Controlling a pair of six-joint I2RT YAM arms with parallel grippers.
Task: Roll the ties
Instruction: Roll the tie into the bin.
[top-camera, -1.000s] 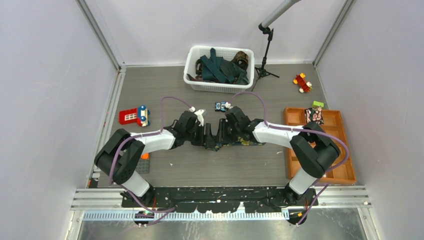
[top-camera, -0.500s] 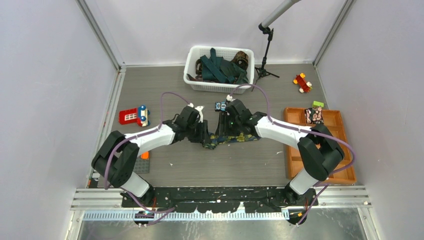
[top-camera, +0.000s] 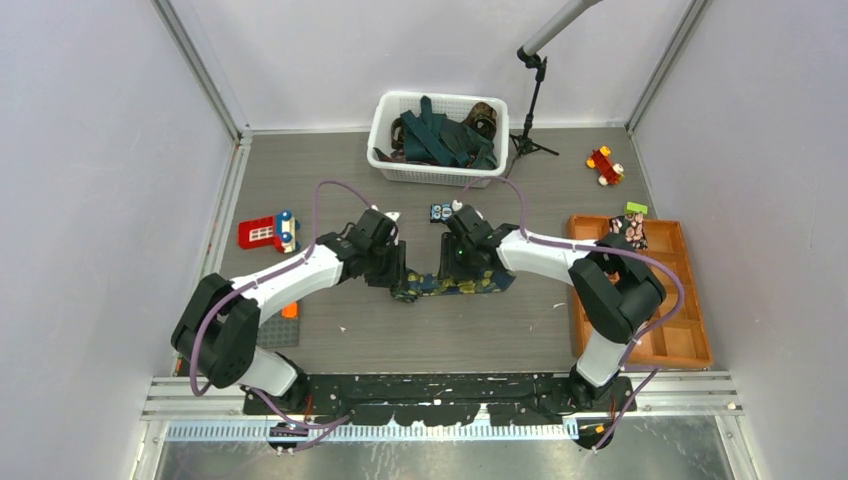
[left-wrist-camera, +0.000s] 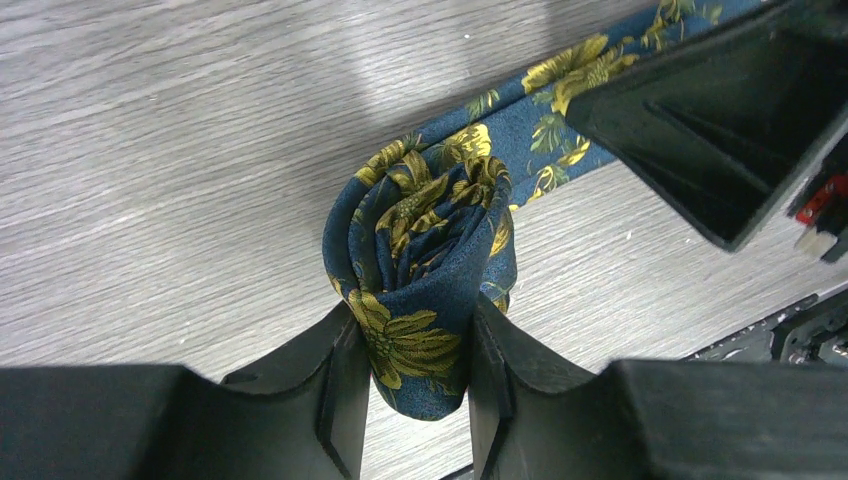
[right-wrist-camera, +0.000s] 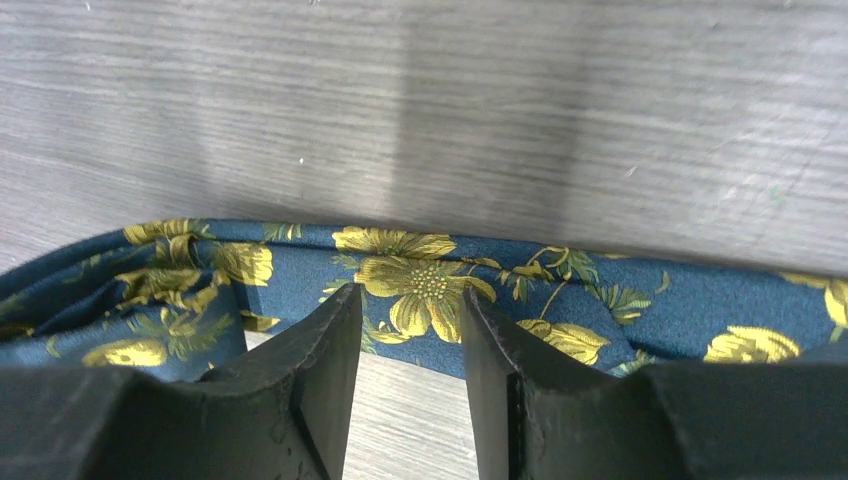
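Seen from above, the navy flowered tie (top-camera: 462, 285) lies on the grey table (top-camera: 300, 190) a little nearer the arms than the white basket (top-camera: 383, 160). It runs crosswise below the basket's front wall. More ties (top-camera: 440, 138), dark teal and brown-patterned, are heaped inside the basket. Both grippers meet over the flowered tie in this view, the left gripper (top-camera: 403, 291) at the end below the basket's left half and the right gripper (top-camera: 455, 274) below its middle. The arms hide how the jaws stand. The left wrist view shows this for its own side. That end of the tie is wound into a short, loose roll standing on its edge, and the left fingers (left-wrist-camera: 338, 372) are pressed against its two sides, holding it. The unrolled length trails off across the table and passes under the right gripper's black body. The right wrist view shows what neither other view does: the right fingers (right-wrist-camera: 325, 345) stand narrowly parted with nothing pinched between them. Their tips are over the middle of a flat stretch of the tie, and whether they touch the cloth cannot be told.
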